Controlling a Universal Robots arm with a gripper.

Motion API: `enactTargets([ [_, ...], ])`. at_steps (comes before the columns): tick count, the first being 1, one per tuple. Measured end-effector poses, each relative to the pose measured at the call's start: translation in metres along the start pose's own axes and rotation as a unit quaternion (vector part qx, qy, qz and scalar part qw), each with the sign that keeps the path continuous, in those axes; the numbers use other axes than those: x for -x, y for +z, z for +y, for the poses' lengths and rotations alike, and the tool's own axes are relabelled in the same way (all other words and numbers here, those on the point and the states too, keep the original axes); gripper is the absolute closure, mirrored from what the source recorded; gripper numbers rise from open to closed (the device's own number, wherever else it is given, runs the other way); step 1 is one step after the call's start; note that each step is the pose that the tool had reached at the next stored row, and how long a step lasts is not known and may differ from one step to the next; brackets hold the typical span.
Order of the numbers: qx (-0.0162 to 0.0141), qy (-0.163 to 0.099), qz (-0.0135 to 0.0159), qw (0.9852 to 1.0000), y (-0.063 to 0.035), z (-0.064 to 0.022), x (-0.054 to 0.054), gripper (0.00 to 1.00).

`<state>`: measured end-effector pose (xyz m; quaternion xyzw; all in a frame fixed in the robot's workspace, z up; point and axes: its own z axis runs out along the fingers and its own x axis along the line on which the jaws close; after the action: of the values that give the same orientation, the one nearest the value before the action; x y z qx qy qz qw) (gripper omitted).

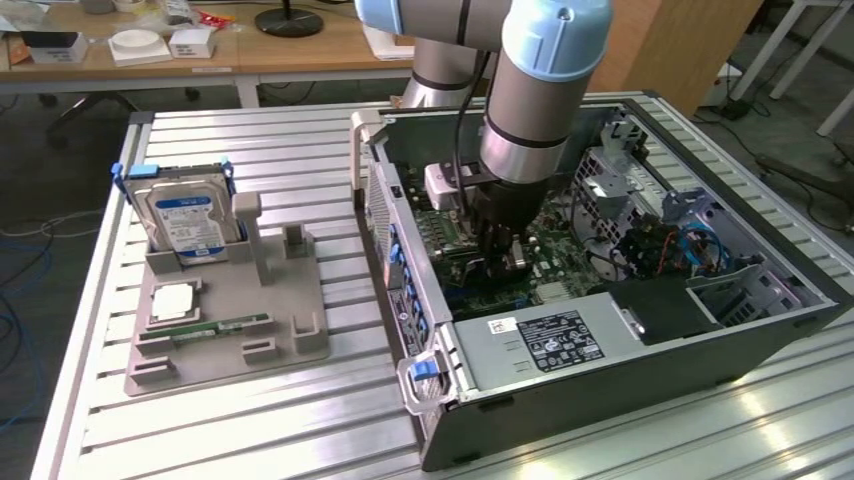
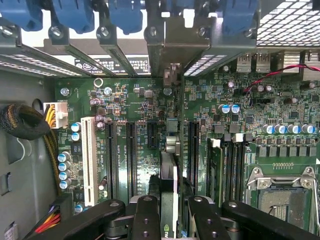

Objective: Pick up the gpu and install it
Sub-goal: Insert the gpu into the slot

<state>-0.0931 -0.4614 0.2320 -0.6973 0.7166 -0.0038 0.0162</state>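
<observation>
One arm reaches down into the open computer case (image 1: 627, 330) in the exterior view, and we see its gripper (image 1: 497, 250) low over the motherboard (image 1: 467, 265), near the left end of the case. Through the wrist camera we look along the gripper's black fingers (image 2: 145, 220), which are clenched on the gpu (image 2: 169, 195), a thin card held edge-on between them. The card stands upright over the green motherboard (image 2: 240, 130), in line with the row of long black expansion slots (image 2: 131, 150), and its silvery bracket end (image 2: 172, 142) points toward the blue slot clips (image 2: 125, 15) along the case's rear wall. We cannot tell whether its lower edge is seated in a slot.

Outside the case, at nine o'clock of it in the exterior view, a grey holder tray (image 1: 227, 340) sits on the slatted table (image 1: 267, 420). It carries the hard drive (image 1: 190, 225) standing at its far end and a slim green memory stick (image 1: 220, 327) lying nearer us.
</observation>
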Motion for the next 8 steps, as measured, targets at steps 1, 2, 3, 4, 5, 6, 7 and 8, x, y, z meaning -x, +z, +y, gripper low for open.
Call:
enactTargets([
  [1,0.0000,0.000,0.0000,1.0000,0.0000,0.0000,0.0000,0.74],
  [2,-0.0001,0.000,0.0000,1.0000,0.0000,0.0003,0.0000,0.74],
  [3,0.0015,0.001,-0.0007,1.0000,0.0001,0.0016,0.0003,0.74],
  [4,0.0002,0.002,-0.0002,1.0000,-0.0001,0.0018,0.0003,0.66],
  [5,0.0003,0.002,-0.0001,1.0000,-0.0007,0.0018,0.0003,0.66],
  [6,0.0003,0.002,-0.0001,1.0000,-0.0009,0.0018,0.0003,0.66],
  [7,0.0002,0.002,-0.0002,1.0000,-0.0009,0.0018,0.0004,0.66],
  [8,0.0003,0.002,-0.0002,1.0000,-0.0010,0.0018,0.0003,0.66],
])
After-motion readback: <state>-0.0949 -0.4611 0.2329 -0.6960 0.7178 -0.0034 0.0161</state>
